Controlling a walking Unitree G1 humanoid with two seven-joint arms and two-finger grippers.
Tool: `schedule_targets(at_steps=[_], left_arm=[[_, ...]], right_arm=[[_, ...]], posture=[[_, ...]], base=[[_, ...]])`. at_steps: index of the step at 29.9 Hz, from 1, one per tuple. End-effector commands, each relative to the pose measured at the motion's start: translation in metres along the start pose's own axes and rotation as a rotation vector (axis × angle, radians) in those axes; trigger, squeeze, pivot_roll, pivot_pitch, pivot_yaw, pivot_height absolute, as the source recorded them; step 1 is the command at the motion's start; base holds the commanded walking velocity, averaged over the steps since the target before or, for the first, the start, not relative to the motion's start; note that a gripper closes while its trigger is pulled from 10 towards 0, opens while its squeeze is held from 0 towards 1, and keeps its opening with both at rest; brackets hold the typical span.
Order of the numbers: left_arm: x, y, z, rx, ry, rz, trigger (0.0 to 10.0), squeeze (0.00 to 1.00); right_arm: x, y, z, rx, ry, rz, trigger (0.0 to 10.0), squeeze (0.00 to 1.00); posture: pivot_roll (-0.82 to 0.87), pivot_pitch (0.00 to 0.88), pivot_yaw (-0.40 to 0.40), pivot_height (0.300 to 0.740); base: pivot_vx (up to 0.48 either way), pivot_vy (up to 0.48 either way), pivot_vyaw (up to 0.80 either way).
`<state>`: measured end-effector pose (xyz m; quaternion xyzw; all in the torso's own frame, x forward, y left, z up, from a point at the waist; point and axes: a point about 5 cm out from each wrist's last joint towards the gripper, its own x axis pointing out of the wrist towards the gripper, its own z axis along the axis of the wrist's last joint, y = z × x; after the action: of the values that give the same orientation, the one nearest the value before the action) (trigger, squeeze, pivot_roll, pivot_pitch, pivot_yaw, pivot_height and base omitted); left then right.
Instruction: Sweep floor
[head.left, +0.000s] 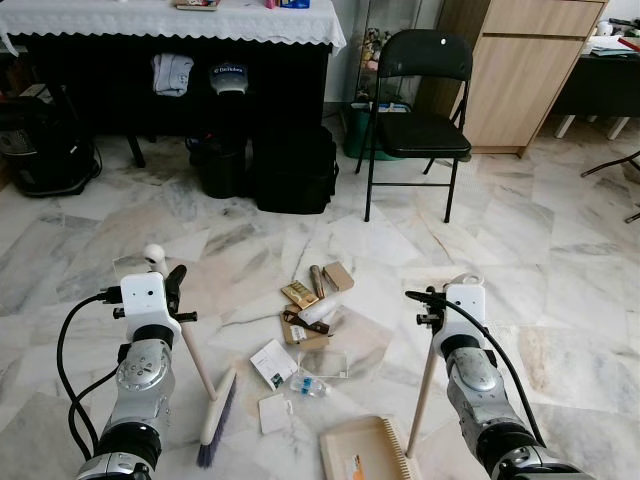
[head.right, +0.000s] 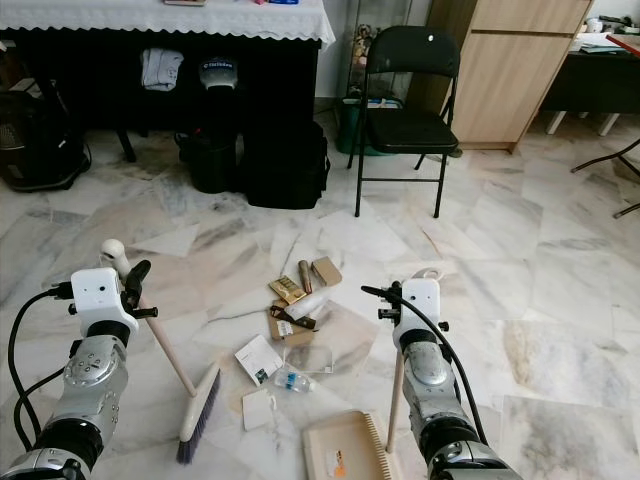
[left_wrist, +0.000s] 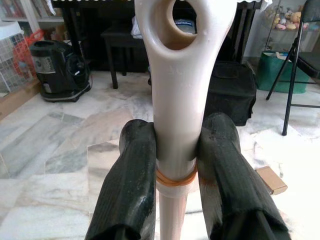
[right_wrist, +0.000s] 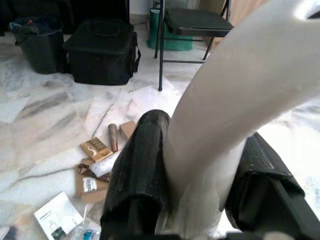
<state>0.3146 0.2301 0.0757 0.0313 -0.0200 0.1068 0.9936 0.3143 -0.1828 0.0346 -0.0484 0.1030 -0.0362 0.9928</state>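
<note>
Clamped in the right gripper (right_wrist: 192, 200), the dustpan (head.left: 362, 448) sits just in front of the litter pile (head.left: 305, 335). Left gripper (left_wrist: 175, 170) grips the broom (head.left: 217, 415) beside it; short strokes should draw litter toward the pan.

**Marble floor, dark furniture along the far wall**

Pale grey-veined marble floor (head.left: 560, 250) spreads across the room, brightly and evenly lit. At twelve o'clock stands a black folding chair (head.left: 420, 110). At eleven, a dark table under a white lace-edged cloth (head.left: 170, 22), with a black bag (head.left: 293, 168) and a black bin (head.left: 220, 165) just before it. Far out at ten sits a black vacuum cleaner (head.left: 40, 140). At one o'clock, a light wooden cabinet (head.left: 525, 70), and a green box (head.left: 352, 128) behind the chair.
</note>
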Motion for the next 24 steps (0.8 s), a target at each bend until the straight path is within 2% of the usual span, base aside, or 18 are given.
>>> schedule_targets(at_steps=[1, 5, 11, 24], left_arm=[[0.0047, -0.0040, 0.0108, -0.012, -0.053, -0.016, 10.0, 0.00], [0.0049, -0.0042, 0.0110, -0.014, -0.053, -0.017, 10.0, 0.00], [0.0053, -0.0057, 0.0116, -0.019, -0.056, -0.022, 10.0, 0.00], [0.0056, -0.0073, 0.0120, -0.022, -0.058, -0.033, 10.0, 0.00]], right_arm=[[0.0007, -0.0005, -0.0009, -0.001, 0.019, 0.002, 10.0, 0.00], [0.0010, 0.0004, 0.0023, 0.030, -0.006, 0.002, 10.0, 0.00], [0.0017, 0.0010, 0.0013, 0.056, 0.015, 0.015, 10.0, 0.00], [0.0012, 0.0058, -0.0027, 0.058, 0.052, 0.052, 10.0, 0.00]], posture=[[0.01, 0.000, -0.089, 0.740], [0.01, 0.000, -0.089, 0.740], [0.01, 0.000, -0.089, 0.740], [0.01, 0.000, -0.089, 0.740]], base=[[0.000, 0.000, 0.00], [0.000, 0.000, 0.00], [0.000, 0.000, 0.00], [0.000, 0.000, 0.00]])
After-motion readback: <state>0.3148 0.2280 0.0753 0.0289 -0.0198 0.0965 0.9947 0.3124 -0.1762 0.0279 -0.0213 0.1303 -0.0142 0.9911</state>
